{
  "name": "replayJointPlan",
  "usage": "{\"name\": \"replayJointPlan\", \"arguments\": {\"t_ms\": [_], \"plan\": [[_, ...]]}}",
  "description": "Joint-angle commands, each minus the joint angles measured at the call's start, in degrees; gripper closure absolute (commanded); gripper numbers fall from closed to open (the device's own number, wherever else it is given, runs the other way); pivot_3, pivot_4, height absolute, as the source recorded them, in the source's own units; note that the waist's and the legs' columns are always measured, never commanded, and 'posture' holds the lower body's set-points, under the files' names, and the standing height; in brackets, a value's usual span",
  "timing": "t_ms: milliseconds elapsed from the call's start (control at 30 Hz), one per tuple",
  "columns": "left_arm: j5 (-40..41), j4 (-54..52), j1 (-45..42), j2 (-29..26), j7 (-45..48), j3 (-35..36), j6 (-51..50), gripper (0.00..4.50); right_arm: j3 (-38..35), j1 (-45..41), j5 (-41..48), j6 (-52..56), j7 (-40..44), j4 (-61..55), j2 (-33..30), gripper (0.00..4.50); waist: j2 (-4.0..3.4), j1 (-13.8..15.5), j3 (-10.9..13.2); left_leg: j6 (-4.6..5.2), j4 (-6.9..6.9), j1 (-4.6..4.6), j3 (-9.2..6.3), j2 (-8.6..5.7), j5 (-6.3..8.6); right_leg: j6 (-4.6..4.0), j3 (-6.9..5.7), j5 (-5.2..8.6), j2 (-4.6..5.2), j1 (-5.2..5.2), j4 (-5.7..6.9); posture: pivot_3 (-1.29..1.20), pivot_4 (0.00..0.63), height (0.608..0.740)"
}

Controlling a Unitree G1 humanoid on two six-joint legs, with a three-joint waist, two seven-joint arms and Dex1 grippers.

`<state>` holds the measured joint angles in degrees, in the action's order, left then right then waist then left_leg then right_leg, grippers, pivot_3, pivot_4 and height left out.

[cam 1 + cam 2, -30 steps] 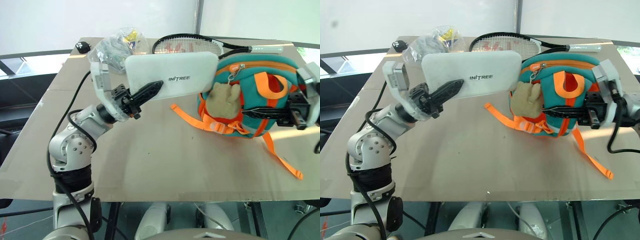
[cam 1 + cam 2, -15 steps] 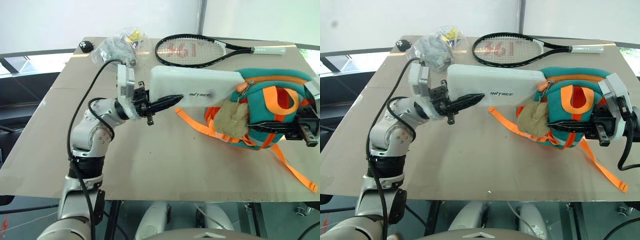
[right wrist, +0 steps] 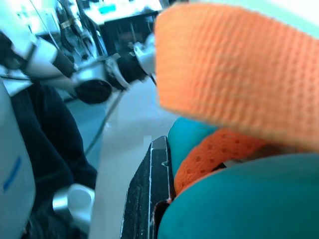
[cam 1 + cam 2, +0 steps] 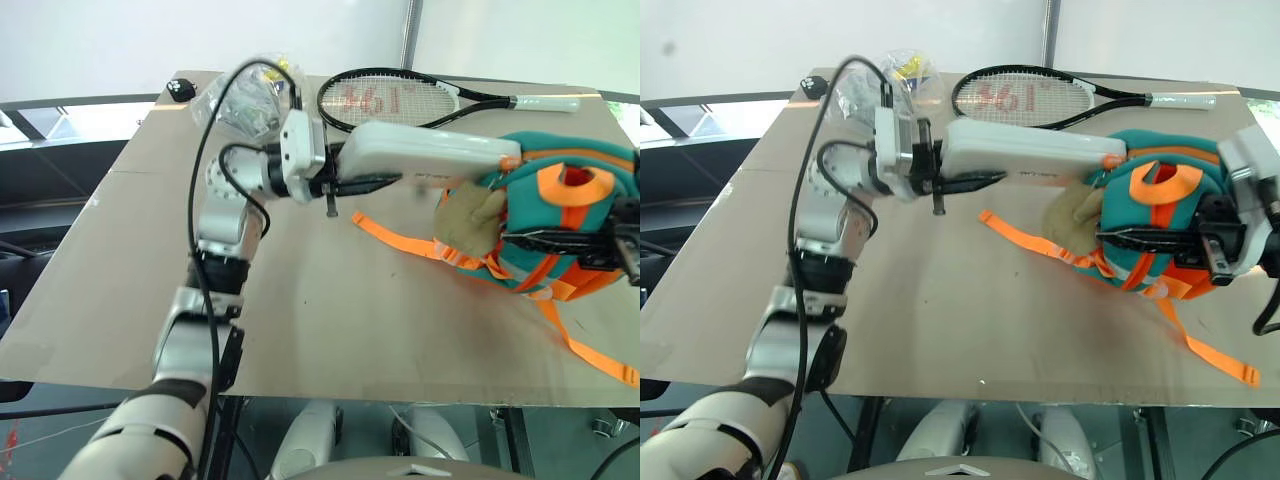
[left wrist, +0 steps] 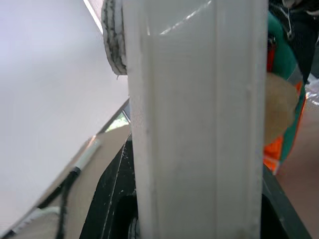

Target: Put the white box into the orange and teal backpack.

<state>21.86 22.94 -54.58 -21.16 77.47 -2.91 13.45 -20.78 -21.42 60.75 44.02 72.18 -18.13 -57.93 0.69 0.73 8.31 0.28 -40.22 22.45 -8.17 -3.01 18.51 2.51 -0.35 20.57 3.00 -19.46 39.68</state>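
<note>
Left end effector (image 4: 345, 186) clamps the white box (image 4: 430, 152) at upper centre, its far end meeting the orange and teal backpack (image 4: 560, 230) that the shut right end effector (image 4: 1160, 240) pinches at right; slide it in edge-first, mouth held wide.

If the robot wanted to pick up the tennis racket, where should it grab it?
Best by the white handle of the tennis racket. It is slim enough for two fingers and sticks out toward the table's far right edge, so come down from above there. The round strung head looks too wide and flat.
</note>
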Motion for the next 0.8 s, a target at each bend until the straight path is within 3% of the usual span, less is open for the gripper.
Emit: {"name": "replayJointPlan", "arguments": {"t_ms": [33,267,467,600,733,800], "plan": [[4.0,2.3,-3.4,0.0,-0.7,4.4,-1.2,3.36,-2.2,-3.9,4.6,0.3,-1.1,-2.0,0.6,4.49,0.00,-0.3,0.0,0.00,-0.02,0.04,0.05,0.04,0.00,0.00,0.02,0.00,0.00,0.00,0.01,0.00,0.150,0.740],[9.0,-13.4,6.5,-4.0,-1.4,4.4,-13.4,3.36,3.0,-11.2,4.8,0.1,-2.2,-0.5,5.1,4.49,-0.04,-1.5,0.0,0.01,-0.10,0.28,-0.13,0.11,0.00,0.00,0.08,0.00,0.04,-0.12,0.03,0.00,0.150,0.740],[14.6,-28.8,16.8,-7.4,-3.8,2.3,-28.1,3.36,3.1,-6.9,-3.0,-6.1,-3.0,-2.3,7.2,4.49,-0.06,-1.3,0.0,0.01,-0.09,0.24,-0.37,0.06,0.00,0.00,-0.04,0.00,0.09,-0.13,0.07,0.00,0.150,0.740],[13.1,-31.2,18.7,-6.2,-4.1,-0.3,-29.3,3.36,0.6,0.4,-4.9,-7.2,-4.3,-7.6,6.1,4.49,-0.07,-1.2,0.0,0.01,-0.07,0.24,-0.41,0.03,0.00,0.00,-0.12,0.00,0.08,-0.10,0.08,0.00,0.150,0.740],[9.2,-27.9,16.4,-3.6,-4.4,-4.3,-28.4,3.36,-1.9,4.3,-3.4,-5.7,-9.1,-11.2,6.2,4.49,-0.08,-1.3,0.0,0.01,-0.06,0.18,-0.26,0.05,0.00,0.00,-0.08,0.00,0.04,-0.05,0.08,0.00,0.150,0.740],[4.7,-24.5,13.5,-0.4,-7.4,-7.3,-27.3,3.36,-1.2,7.1,-7.7,-7.8,-10.0,-13.4,5.7,4.49,-0.08,-1.1,0.0,0.01,-0.07,0.17,-0.12,0.05,0.00,0.00,-0.09,0.00,-0.01,-0.02,0.09,0.00,0.150,0.740]]}}
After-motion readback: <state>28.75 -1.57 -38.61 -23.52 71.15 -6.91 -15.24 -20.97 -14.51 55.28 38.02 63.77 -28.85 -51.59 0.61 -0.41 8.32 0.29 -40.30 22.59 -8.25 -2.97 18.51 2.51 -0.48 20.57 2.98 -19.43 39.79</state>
